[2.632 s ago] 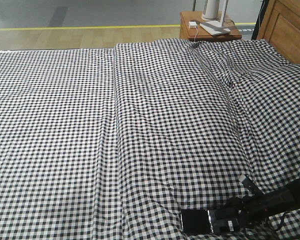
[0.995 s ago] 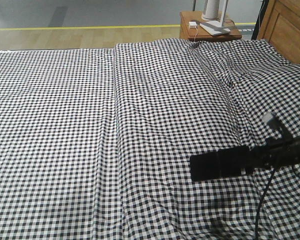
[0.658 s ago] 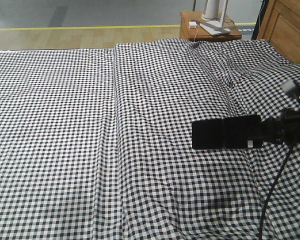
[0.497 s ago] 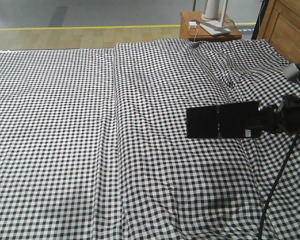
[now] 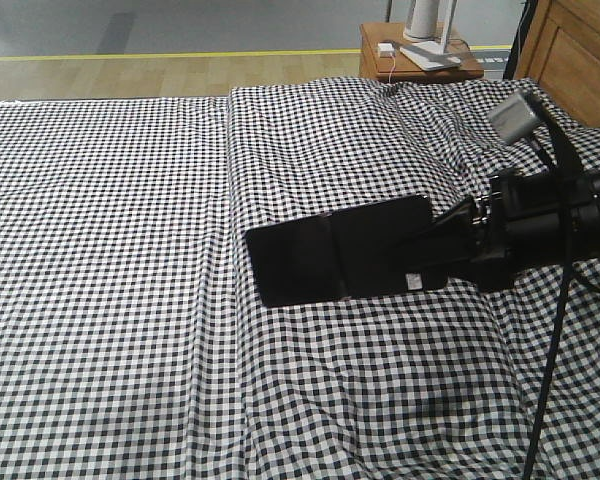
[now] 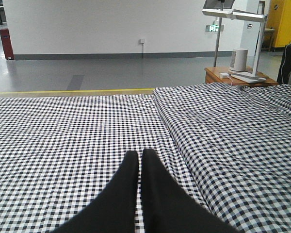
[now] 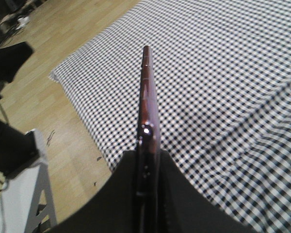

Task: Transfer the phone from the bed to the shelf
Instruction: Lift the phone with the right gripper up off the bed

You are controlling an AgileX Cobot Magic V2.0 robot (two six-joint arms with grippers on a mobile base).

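Observation:
The phone (image 5: 335, 252) is a glossy black slab with a middle crease and a small white sticker. It hangs tilted in the air, its left end lower, above the bed (image 5: 130, 250), whose sheet is black-and-white gingham. My right gripper (image 5: 442, 248) is shut on the phone's right end. In the right wrist view the phone (image 7: 146, 92) shows edge-on, pinkish-gold, sticking out between the fingers (image 7: 182, 194) of the right gripper (image 7: 147, 162). My left gripper (image 6: 138, 156) is shut on nothing, low over the bed (image 6: 63, 126). The shelf is out of view.
A small orange-brown nightstand (image 5: 420, 58) with a white lamp base stands beyond the bed's far right corner. The wooden headboard (image 5: 580, 50) is at the right. Wooden floor (image 7: 63, 43) lies past the bed's edge, and a white frame (image 7: 24, 194) stands there.
The right gripper has lifted the phone off the bed's near right edge. It rose, then swung left, so the phone now looks larger and sits more central.

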